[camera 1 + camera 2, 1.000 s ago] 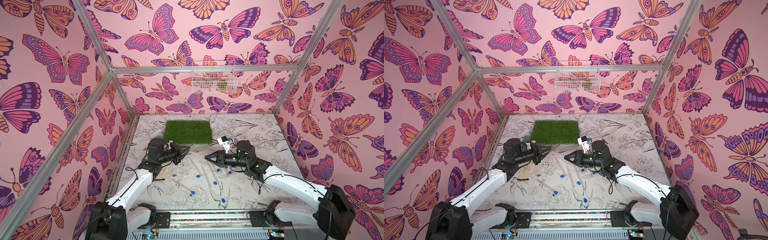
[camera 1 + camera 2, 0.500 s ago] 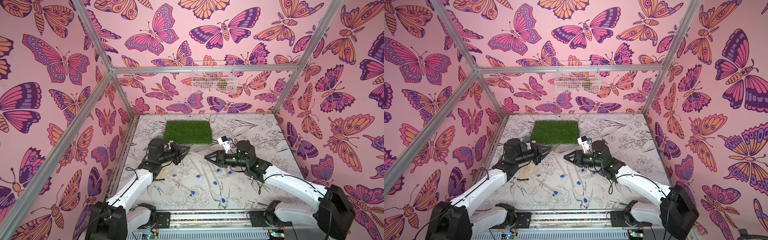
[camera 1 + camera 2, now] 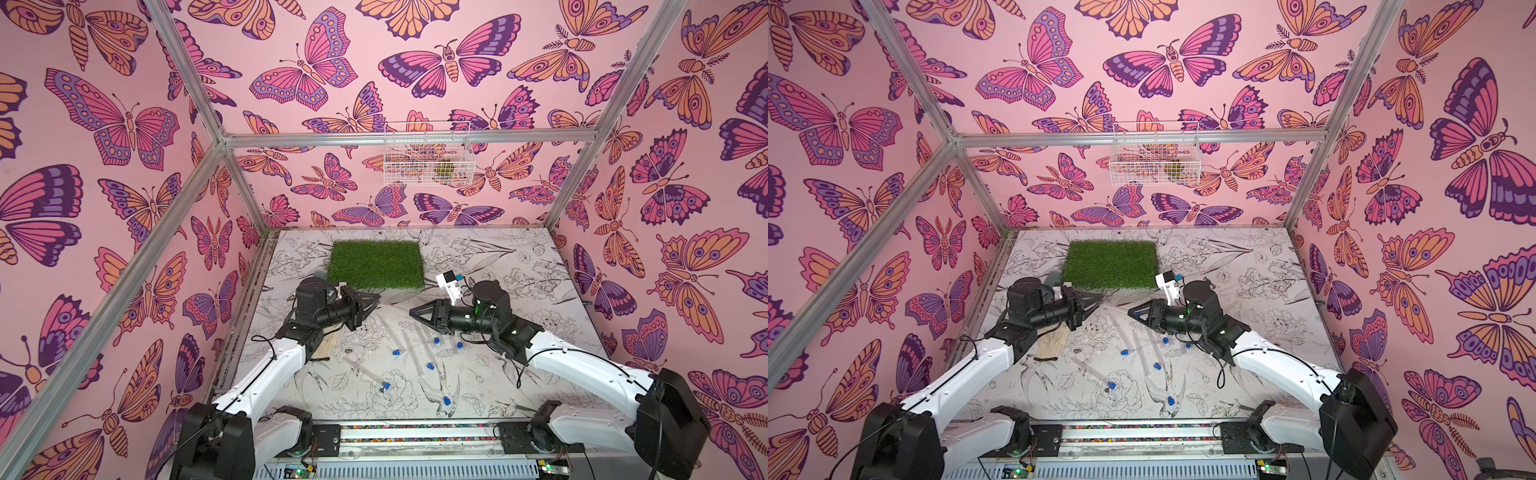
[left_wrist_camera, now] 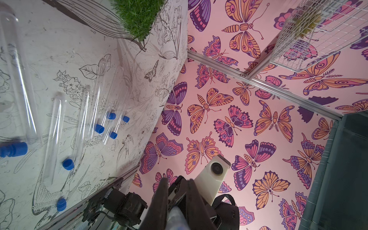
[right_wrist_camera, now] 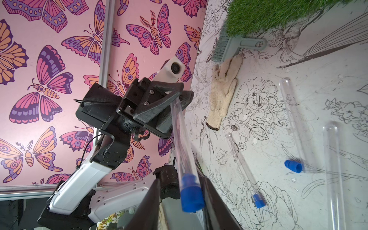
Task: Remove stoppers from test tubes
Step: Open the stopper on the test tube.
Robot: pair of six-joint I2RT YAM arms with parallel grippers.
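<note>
My left gripper (image 3: 376,300) is shut on a clear test tube (image 5: 180,135) and holds it in the air, pointing at my right gripper (image 3: 411,311). The tube's blue stopper (image 5: 191,196) is still plugged in. It sits between the jaws of the right gripper (image 5: 180,180), which stand apart: the stopper lies against one finger with a gap to the other. In the left wrist view the left gripper (image 4: 177,181) clamps the tube's other end. Several more test tubes (image 3: 409,345) with blue stoppers (image 3: 429,366) lie on the table below.
A green grass mat (image 3: 376,264) lies at the back of the table. A dirty white glove (image 5: 224,95) and a grey brush (image 5: 235,47) lie near the left arm. A wire basket (image 3: 428,153) hangs on the back wall.
</note>
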